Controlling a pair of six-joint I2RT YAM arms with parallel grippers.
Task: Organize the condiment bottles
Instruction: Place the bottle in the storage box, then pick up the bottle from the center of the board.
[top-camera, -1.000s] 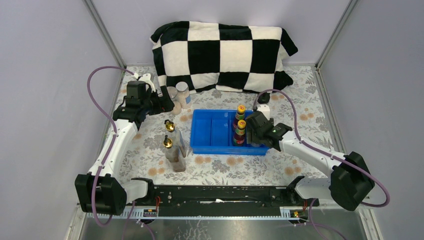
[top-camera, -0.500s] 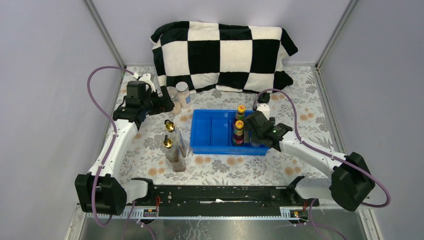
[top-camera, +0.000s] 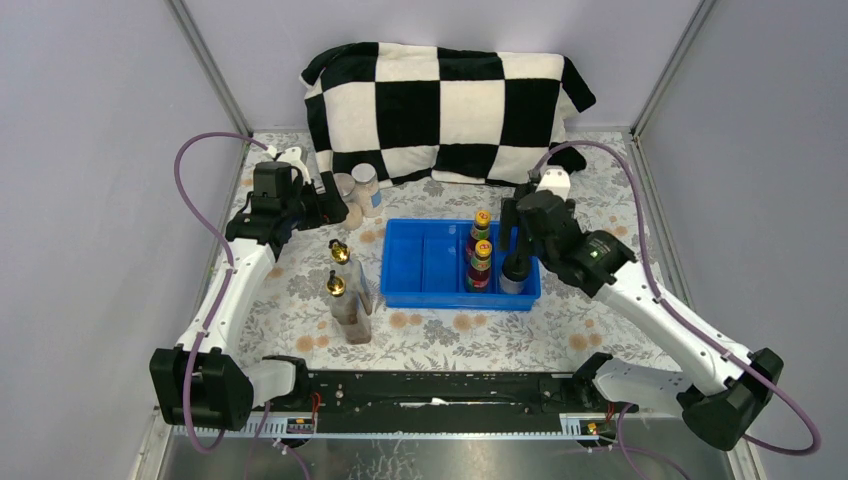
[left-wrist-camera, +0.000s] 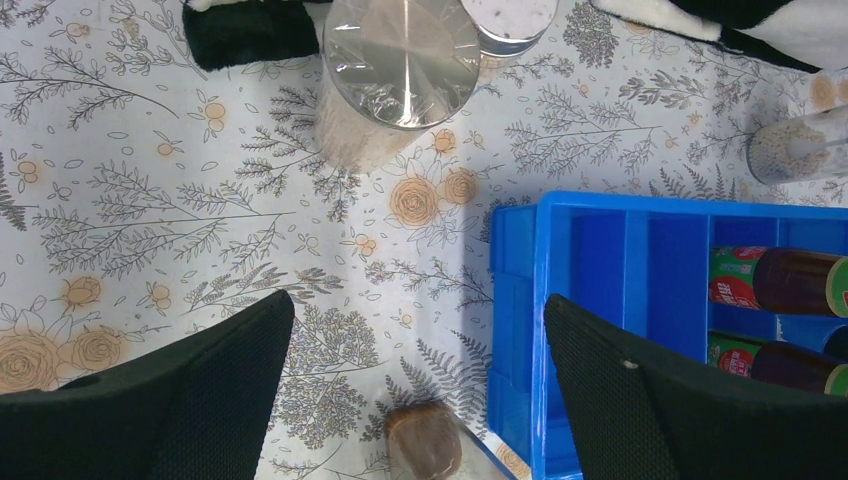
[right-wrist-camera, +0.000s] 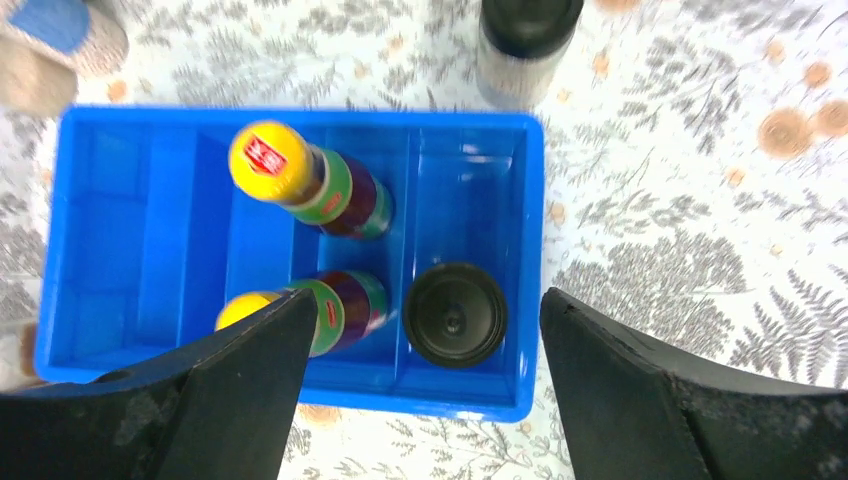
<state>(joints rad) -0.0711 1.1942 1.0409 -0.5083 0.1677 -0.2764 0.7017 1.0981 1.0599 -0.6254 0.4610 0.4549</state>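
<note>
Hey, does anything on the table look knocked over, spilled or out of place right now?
Nothing stands out. Two sauce bottles and a black-capped shaker stand upright in the blue tray; the gold-topped bottles and grey-lidded jars stand upright on the table outside it. No spill or damage shows.

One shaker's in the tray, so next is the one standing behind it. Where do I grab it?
Take the shaker by its black cap, coming straight down: it stands upright, cap up, with bare table on either side. Set the fingers left-right, since the tray's far wall sits close in front of it.
</note>
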